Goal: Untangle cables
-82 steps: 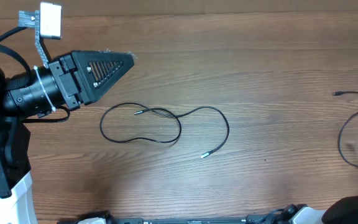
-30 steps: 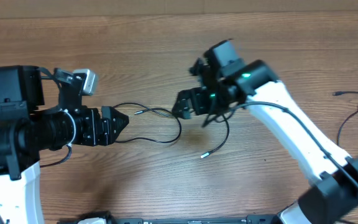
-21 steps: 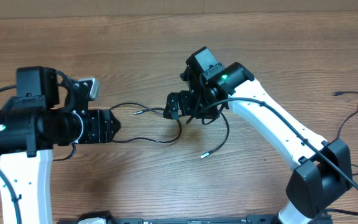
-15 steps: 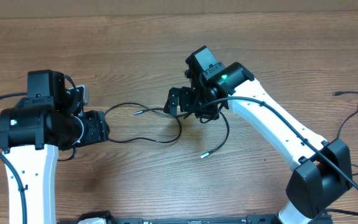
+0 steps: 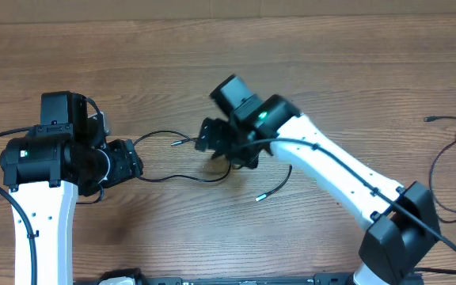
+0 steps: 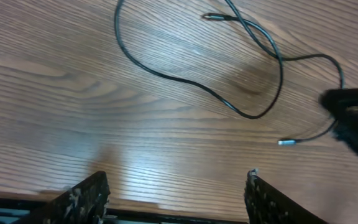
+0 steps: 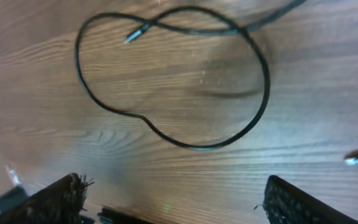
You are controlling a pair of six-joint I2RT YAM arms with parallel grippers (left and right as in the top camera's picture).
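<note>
Overhead, I saw the cable [image 5: 188, 177] lying loose on the wooden surface [image 5: 347, 71] between the two arms, thrown into one round loop with a tail running off to the right. One plug tip [image 5: 174, 144] lay inside the loop near its far side; the other [image 5: 260, 198] sat nearer, at the end of the tail. A second cable [image 5: 435, 176] lay well apart at the right edge.

The left hand [image 5: 133, 158] hung just beside the left end of the loop, its fingers [image 6: 82, 196] spread wide with nothing between them. The right hand [image 5: 210, 146] hovered over the crossing, also wide and empty.

To my eye this was a light, limp cord, far thinner than either finger. It would likely skid on the smooth wood, and a pinch on the flat run could easily miss. The plug tips looked like the sounder places to take hold, being stiffer and a little thicker. I would take the tip inside the loop and draw it out past the crossing while the other hand pinned the loop.
</note>
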